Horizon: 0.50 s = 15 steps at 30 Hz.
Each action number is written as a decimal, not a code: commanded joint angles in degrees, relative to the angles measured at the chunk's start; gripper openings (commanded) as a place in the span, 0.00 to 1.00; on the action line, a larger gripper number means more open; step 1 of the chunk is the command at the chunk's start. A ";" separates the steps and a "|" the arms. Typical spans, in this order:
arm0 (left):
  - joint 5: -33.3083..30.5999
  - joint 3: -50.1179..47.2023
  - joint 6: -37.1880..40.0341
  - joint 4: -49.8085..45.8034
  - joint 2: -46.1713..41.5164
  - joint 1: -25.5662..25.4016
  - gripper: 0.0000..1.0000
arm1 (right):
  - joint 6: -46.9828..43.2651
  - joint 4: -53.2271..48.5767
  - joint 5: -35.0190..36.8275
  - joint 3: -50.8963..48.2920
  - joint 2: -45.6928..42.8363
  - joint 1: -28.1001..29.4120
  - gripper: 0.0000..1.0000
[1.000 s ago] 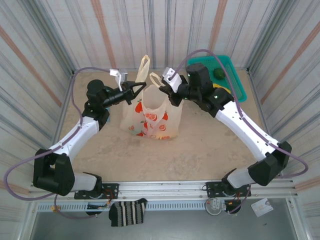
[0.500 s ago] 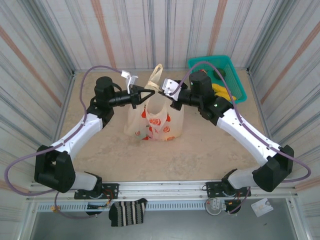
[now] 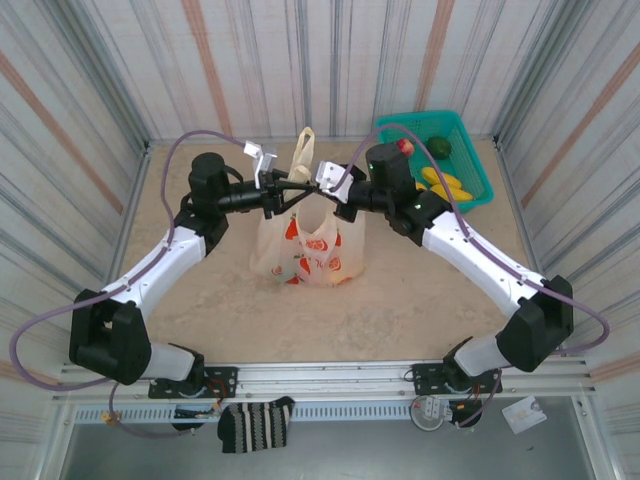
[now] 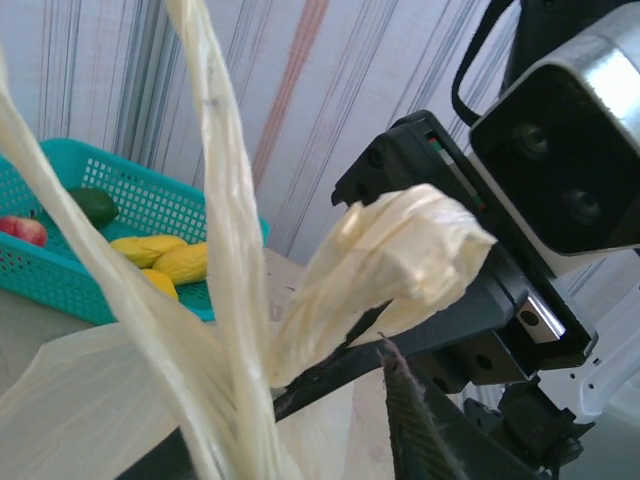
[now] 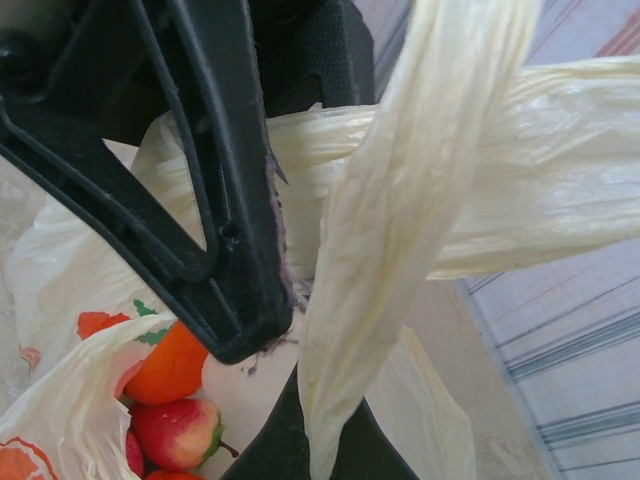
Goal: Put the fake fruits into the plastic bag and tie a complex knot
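Observation:
The cream-yellow plastic bag (image 3: 305, 240) stands mid-table with its two handles (image 3: 303, 150) drawn up and crossed. My left gripper (image 3: 288, 190) and right gripper (image 3: 326, 190) meet tip to tip above the bag mouth, the right shut on a handle strand and the left partly open. In the left wrist view one handle (image 4: 225, 230) runs upright past my dark finger (image 4: 415, 430), and the other handle is bunched (image 4: 400, 240) at the right gripper. In the right wrist view a twisted strand (image 5: 390, 230) drops into the right gripper (image 5: 315, 440). An orange fruit (image 5: 165, 365) and a red fruit (image 5: 175, 435) lie inside the bag.
A teal mesh basket (image 3: 470, 150) sits at the back right and holds a red fruit (image 3: 405, 147), a green one (image 3: 438, 148) and yellow ones (image 3: 445, 185). Corrugated walls close in the table on three sides. A striped cloth (image 3: 255, 425) hangs off the front rail.
Both grippers have moved inward until they nearly touch above the bag. The handles have been pulled together and crossed, and the bag has narrowed.

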 commanded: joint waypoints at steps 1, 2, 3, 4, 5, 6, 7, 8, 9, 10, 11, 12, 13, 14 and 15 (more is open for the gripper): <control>2.31 1.16 -0.56 2.94 0.50 -0.50 0.43 | -1.28 -0.36 0.02 2.33 1.33 0.84 0.00; 2.33 1.17 -0.53 2.96 0.52 -0.50 0.45 | -1.44 -0.53 0.03 2.57 1.56 0.89 0.00; 2.23 1.14 -0.52 2.97 0.54 -0.56 0.47 | -1.65 -0.64 0.09 2.69 1.67 0.97 0.00; 2.02 1.12 -0.59 2.85 0.49 -0.54 0.49 | -1.95 -0.79 0.22 2.77 1.78 1.15 0.00; 2.00 1.23 -0.42 2.68 0.50 -0.50 0.51 | -2.20 -0.77 0.23 2.78 1.81 1.26 0.00; 1.95 1.23 -0.34 2.52 0.60 -0.50 0.53 | -2.52 -0.77 0.06 2.65 1.74 1.48 0.00; 1.87 1.28 -0.24 2.35 0.58 -0.51 0.54 | -2.62 -0.57 -0.11 2.48 1.74 1.65 0.00; 1.75 1.28 -0.21 2.31 0.58 -0.49 0.55 | -2.75 -0.40 -0.16 2.43 1.76 1.83 0.00; 1.70 1.23 -0.21 2.25 0.66 -0.50 0.56 | -3.05 -0.44 0.08 2.49 1.80 1.96 0.00; 1.70 1.23 -0.17 2.22 0.67 -0.49 0.58 | -3.59 -0.59 0.46 2.52 1.91 2.24 0.00; 1.72 1.24 -0.17 2.06 0.67 -0.56 0.59 | -4.17 -0.72 0.86 2.51 1.99 2.48 0.00; 1.68 1.26 0.04 1.77 0.71 -0.50 0.59 | -4.71 -1.13 1.30 2.50 2.12 2.84 0.00; 1.54 1.36 0.33 1.43 0.68 -0.51 0.59 | -5.26 -1.38 1.50 2.46 2.16 3.11 0.00; 1.28 1.36 0.50 1.14 0.69 -0.50 0.59 | -5.51 -1.30 1.62 2.35 2.12 3.33 0.00; 1.02 1.26 0.63 0.93 0.63 -0.53 0.59 | -5.53 -1.27 1.71 2.25 2.28 3.45 0.00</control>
